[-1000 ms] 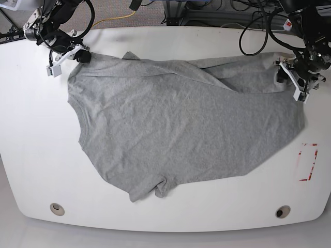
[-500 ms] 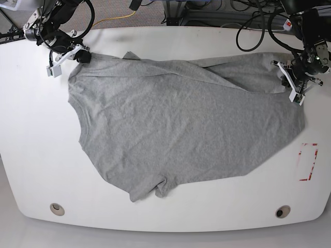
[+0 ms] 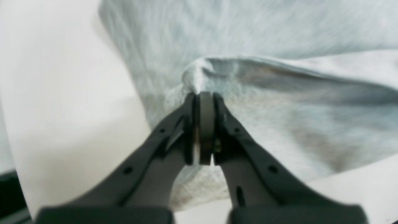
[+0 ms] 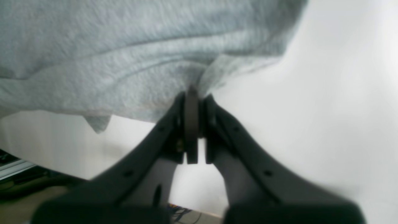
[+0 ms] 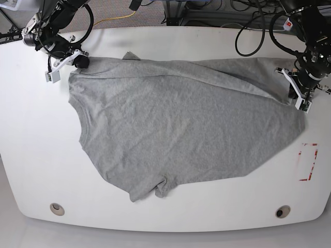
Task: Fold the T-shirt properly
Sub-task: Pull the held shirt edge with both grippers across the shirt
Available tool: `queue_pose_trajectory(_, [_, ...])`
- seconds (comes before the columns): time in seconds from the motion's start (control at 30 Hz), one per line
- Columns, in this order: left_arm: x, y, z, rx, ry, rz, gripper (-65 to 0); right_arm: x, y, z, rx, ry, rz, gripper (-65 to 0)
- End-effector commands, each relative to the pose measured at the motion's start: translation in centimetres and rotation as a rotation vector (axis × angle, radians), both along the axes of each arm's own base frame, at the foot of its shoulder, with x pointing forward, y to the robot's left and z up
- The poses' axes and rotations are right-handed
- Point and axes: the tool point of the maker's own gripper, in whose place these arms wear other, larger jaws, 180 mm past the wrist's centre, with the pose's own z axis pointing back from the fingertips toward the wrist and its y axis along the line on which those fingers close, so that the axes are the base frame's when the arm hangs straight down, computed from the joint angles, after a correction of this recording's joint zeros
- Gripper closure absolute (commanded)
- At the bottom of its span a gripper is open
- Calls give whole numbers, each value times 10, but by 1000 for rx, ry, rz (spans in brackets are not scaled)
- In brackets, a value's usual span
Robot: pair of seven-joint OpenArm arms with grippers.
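The heather-grey T-shirt (image 5: 176, 124) lies spread on the white table (image 5: 31, 134), plain side up, with no lettering visible. My right gripper (image 5: 77, 61) is at the far left corner, shut on the shirt's edge; the right wrist view shows its closed jaws (image 4: 191, 95) pinching the fabric (image 4: 124, 62). My left gripper (image 5: 295, 94) is at the far right corner, shut on the shirt; the left wrist view shows its closed jaws (image 3: 202, 95) gripping a raised pleat of cloth (image 3: 279, 102). The far edge of the shirt is stretched between both grippers.
A red tape rectangle (image 5: 309, 161) marks the table at the right. Two round holes (image 5: 57, 208) (image 5: 282, 212) sit near the front edge. Cables (image 5: 248, 31) lie behind the table's far edge.
The left gripper moved right and slightly forward, pulling the shirt's right corner outward. The right gripper shifted slightly left. The folds along the far edge have tightened.
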Motion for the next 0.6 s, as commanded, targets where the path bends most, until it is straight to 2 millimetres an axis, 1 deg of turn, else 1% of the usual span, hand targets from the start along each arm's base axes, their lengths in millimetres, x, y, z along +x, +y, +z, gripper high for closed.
queue_pose_trajectory(0.0, [13, -3, 30, 43, -91, -33, 0, 12, -12, 20, -58, -64, 6, 0])
queue_pose_trajectory(0.07, [15, -5, 39, 56, -113, -43, 0, 17, -17, 32, -101, -92, 18, 0])
queue_pose_trajectory(0.17, [17, -5, 44, 63, -128, -45, 0, 26, -20, 49, -147, -140, 28, 0])
queue_pose_trajectory(0.23, [18, -5, 45, 63, -131, -45, 0, 30, -22, 55, -166, -156, 33, 0])
queue_pose_trajectory(0.3, [18, -5, 45, 65, -133, -45, 0, 38, -27, 62, -181, -177, 34, 0])
queue_pose_trajectory(0.43, [29, -5, 56, 66, -172, -44, 0, 50, -35, 73, -205, -211, 36, 0])
queue_pose_trajectory(0.5, [34, -4, 61, 67, -188, -42, 0, 58, -34, 78, -206, -233, 38, 0])
queue_pose_trajectory(0.57, [39, -4, 66, 67, -207, -42, 0, 66, -29, 81, -206, -246, 59, 0])
